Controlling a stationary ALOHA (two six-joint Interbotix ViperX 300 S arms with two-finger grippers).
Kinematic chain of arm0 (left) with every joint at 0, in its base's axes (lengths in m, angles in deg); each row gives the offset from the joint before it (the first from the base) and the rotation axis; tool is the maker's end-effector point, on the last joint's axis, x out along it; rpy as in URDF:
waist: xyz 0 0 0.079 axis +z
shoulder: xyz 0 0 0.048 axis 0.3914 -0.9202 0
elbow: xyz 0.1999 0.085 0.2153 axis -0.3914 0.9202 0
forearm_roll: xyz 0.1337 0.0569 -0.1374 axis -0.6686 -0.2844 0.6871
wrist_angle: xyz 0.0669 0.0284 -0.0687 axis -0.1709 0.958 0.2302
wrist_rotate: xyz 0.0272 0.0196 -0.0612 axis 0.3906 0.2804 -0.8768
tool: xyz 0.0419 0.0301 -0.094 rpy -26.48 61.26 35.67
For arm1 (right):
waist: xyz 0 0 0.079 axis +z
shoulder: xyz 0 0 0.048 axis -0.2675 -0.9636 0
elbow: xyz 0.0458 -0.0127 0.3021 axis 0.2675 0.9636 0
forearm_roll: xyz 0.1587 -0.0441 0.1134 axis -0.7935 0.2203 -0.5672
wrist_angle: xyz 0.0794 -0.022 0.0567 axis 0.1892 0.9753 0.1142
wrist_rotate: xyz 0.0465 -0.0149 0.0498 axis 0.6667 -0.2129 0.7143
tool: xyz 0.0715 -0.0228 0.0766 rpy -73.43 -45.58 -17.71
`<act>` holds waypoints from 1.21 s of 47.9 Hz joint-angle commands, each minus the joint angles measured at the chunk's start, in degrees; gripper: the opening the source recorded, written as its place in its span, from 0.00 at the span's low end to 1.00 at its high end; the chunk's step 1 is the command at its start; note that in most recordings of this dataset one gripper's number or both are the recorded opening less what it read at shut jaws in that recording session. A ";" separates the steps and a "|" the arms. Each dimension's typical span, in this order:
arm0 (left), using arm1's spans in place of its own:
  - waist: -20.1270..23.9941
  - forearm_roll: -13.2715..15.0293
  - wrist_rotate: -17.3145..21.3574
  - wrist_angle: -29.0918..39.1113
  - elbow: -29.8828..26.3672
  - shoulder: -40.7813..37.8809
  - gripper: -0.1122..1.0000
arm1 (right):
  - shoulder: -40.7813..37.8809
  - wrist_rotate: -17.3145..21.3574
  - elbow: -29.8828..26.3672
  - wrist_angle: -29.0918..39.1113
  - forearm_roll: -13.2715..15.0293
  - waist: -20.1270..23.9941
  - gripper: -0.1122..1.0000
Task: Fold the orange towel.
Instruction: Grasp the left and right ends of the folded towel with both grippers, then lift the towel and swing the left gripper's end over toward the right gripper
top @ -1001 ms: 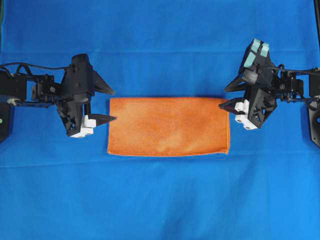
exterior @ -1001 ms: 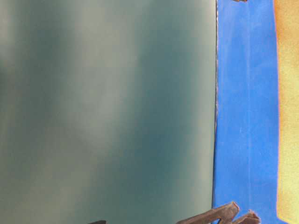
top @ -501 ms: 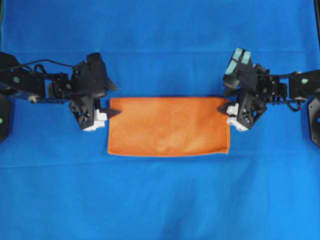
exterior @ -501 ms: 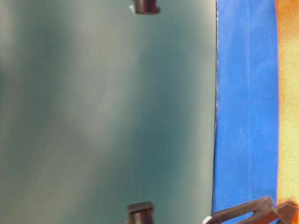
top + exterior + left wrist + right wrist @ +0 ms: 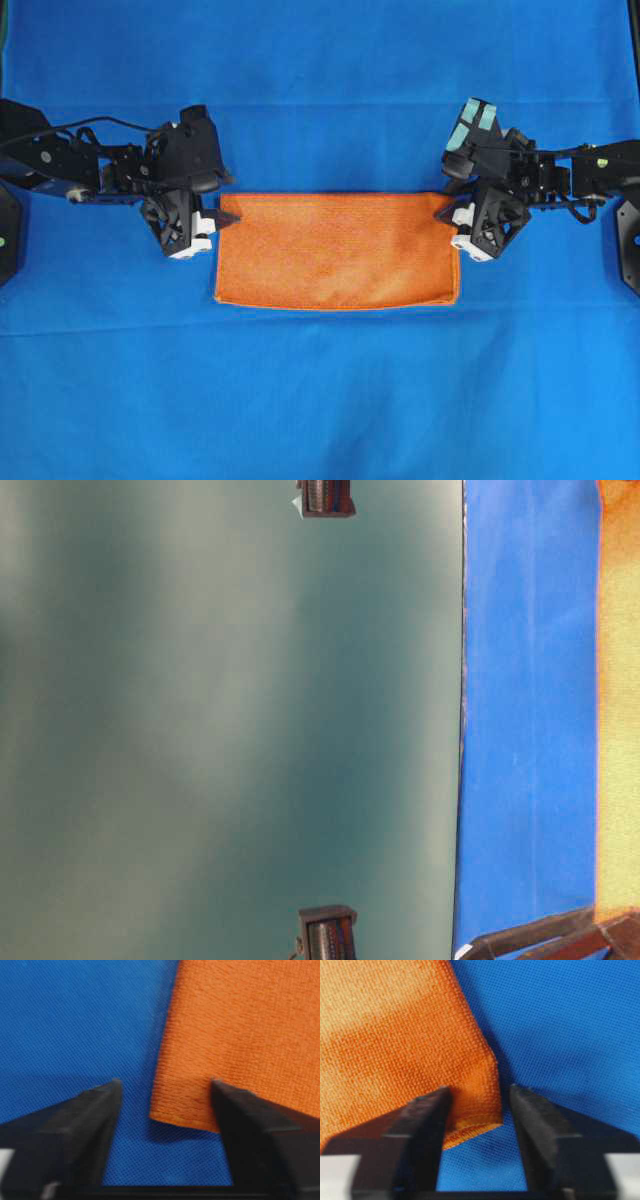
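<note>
towel: 1 | gripper: 2, left, right | grip: unclear

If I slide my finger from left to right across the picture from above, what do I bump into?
Left tool → orange towel → right tool, all on the blue cloth.

Overhead looks straight down, table-level sideways, wrist views close on towel corners
</note>
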 commanded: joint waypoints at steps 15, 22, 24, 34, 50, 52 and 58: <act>-0.18 -0.09 2.02 4.31 -1.85 0.62 0.12 | 2.72 -0.35 -1.05 -1.76 1.76 0.18 0.12; 0.62 -0.09 2.11 6.86 -2.55 1.49 0.12 | 4.04 0.09 -1.05 -1.49 1.85 0.26 0.12; 0.79 -0.09 2.11 7.82 -2.90 2.20 0.12 | 4.48 0.09 -1.14 -1.32 1.76 0.18 0.12; 0.88 0.00 2.02 14.15 -4.92 9.40 0.12 | 10.55 0.09 -1.93 3.08 1.76 0.18 0.12; 0.88 0.00 1.58 17.31 -6.15 20.57 0.12 | 25.66 0.00 -3.34 14.24 1.76 0.62 0.12; 0.79 -0.09 1.58 17.31 -6.24 21.18 0.12 | 27.25 0.00 -3.34 14.85 1.76 0.62 0.12; 0.26 0.00 1.49 17.23 -6.77 23.03 0.12 | 30.94 0.00 -3.16 15.91 1.76 0.62 0.12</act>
